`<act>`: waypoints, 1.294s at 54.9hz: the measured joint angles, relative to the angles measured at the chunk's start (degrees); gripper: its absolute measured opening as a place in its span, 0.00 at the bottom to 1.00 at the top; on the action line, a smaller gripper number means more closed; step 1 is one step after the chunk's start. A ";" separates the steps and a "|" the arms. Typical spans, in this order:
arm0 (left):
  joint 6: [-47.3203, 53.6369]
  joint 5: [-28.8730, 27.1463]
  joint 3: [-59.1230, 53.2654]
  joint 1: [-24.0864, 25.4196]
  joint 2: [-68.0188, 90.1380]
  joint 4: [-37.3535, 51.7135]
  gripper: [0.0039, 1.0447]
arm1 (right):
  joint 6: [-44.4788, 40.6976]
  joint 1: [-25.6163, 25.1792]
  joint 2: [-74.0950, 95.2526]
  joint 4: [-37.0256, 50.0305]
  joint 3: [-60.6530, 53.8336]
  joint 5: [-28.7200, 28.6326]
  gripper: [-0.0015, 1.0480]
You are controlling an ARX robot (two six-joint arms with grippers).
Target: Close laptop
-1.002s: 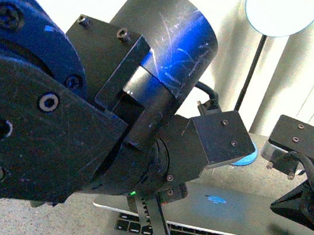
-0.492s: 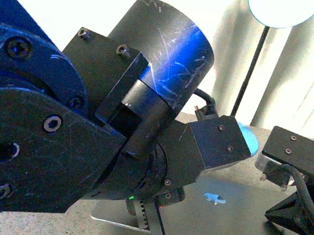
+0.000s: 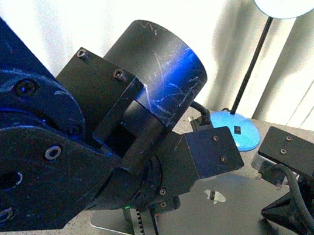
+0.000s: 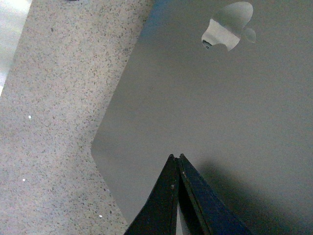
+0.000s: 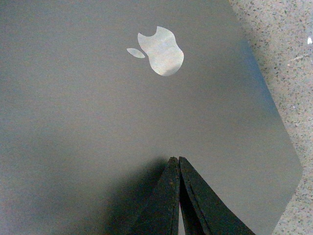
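The laptop shows only its plain grey lid with the pale apple logo. The lid lies low over the base, and keys and screen are hidden. My left gripper is shut, its tips over the lid close to a rounded corner; I cannot tell whether they touch it. The logo lies beyond them. My right gripper is shut, its tips over the lid short of the logo. My left arm fills the left of the front view.
The laptop rests on a speckled stone tabletop. A blue desk lamp base with a black pole stands behind the laptop. Pale curtains hang at the back.
The lid has come down: the keyboard seen a second ago is now covered. Both arms have sunk lower with the lid.
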 joint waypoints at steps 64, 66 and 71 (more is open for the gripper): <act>-3.82 3.85 -4.72 1.79 6.64 7.43 0.03 | 1.73 1.81 8.09 5.16 -1.33 1.38 0.03; -4.04 3.96 -4.92 1.86 7.10 8.04 0.03 | 1.79 1.95 8.35 5.18 -1.42 1.38 0.03; -4.72 4.37 -5.16 2.05 7.56 9.09 0.03 | 2.14 2.29 8.87 5.53 -1.53 1.70 0.03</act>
